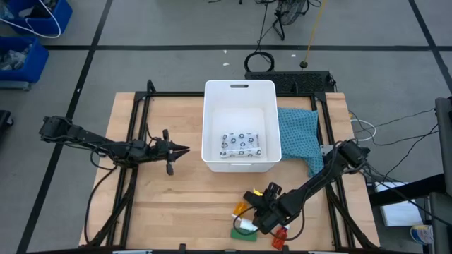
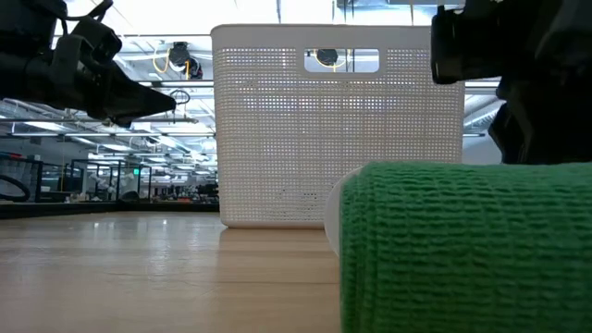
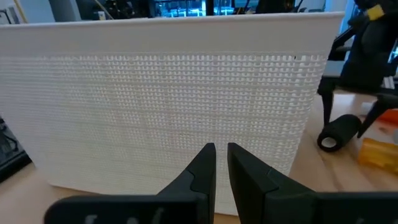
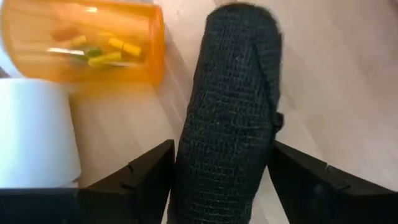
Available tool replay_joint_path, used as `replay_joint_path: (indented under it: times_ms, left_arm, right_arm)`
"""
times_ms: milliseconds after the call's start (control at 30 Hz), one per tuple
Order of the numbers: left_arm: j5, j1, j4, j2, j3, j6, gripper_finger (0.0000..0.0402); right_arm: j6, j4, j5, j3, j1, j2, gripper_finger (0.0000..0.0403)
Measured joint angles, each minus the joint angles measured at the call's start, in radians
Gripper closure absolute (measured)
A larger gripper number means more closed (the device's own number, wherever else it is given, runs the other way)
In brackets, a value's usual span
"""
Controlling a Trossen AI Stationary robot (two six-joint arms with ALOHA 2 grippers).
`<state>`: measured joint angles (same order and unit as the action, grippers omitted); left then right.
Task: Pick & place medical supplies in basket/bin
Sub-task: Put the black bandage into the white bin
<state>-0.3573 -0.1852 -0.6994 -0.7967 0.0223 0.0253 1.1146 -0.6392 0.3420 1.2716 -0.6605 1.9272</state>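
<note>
The white tub (image 1: 239, 92) stands mid-table with the white dark-patterned packet (image 1: 241, 145) lying flat on its floor. Near the table's near edge lie the black oblong roll (image 4: 227, 124), the orange bottle (image 1: 244, 208), a white cylinder (image 4: 34, 134), the green-white piece (image 1: 245, 231) and the red bottle (image 1: 279, 237). My right gripper (image 1: 263, 200) is down over the black roll, closing on it. My left gripper (image 1: 182, 149) hovers shut, left of the tub, pointing at its wall (image 3: 174, 106). The green piece (image 2: 462, 245) fills the low view's foreground. My right gripper has the black roll between its two fingers (image 4: 146, 177), not yet pinched. The fingers come from above, slanting, and lie along the roll's length, one on each side. The roll (image 3: 339, 134) rests on the table, lying on its side.
A teal-blue cloth (image 1: 300, 134) lies right of the tub. The orange bottle (image 4: 81, 40) lies on its side close beside the black roll. Blue bins (image 1: 28, 35) stand on the floor beyond the table's far left corner. Bare wood shows between my left gripper and the near edge.
</note>
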Motion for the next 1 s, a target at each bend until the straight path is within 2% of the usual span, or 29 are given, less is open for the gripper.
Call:
replay_joint_path:
  times_ms: [133, 367, 467, 700, 900, 1000]
  left_arm:
    - [0.000, 0.000, 0.000, 0.000, 0.000, 0.011, 0.0355]
    - [0.000, 0.000, 0.000, 0.000, 0.000, 0.011, 0.0355]
    - [0.000, 0.000, 0.000, 0.000, 0.000, -0.001, 0.0355]
    - [-0.007, 0.000, 0.000, 0.000, 0.000, -0.019, 0.0355]
    - [-0.007, 0.000, 0.000, 0.000, 0.000, -0.018, 0.0355]
    - [-0.008, 0.000, 0.000, 0.000, 0.000, -0.020, 0.0355]
  right_arm:
    - [0.001, 0.003, -0.012, 0.000, 0.000, 0.001, 0.0202]
    - [-0.106, 0.002, -0.031, 0.000, 0.000, -0.071, 0.0337]
    - [-0.159, -0.009, -0.023, 0.000, 0.000, -0.128, 0.0340]
    - [-0.300, 0.021, 0.070, 0.000, 0.003, -0.278, 0.0340]
    - [-0.603, 0.123, 0.237, 0.000, -0.025, -0.374, 0.0340]
    - [-0.755, 0.180, 0.284, -0.007, -0.027, -0.426, 0.0342]
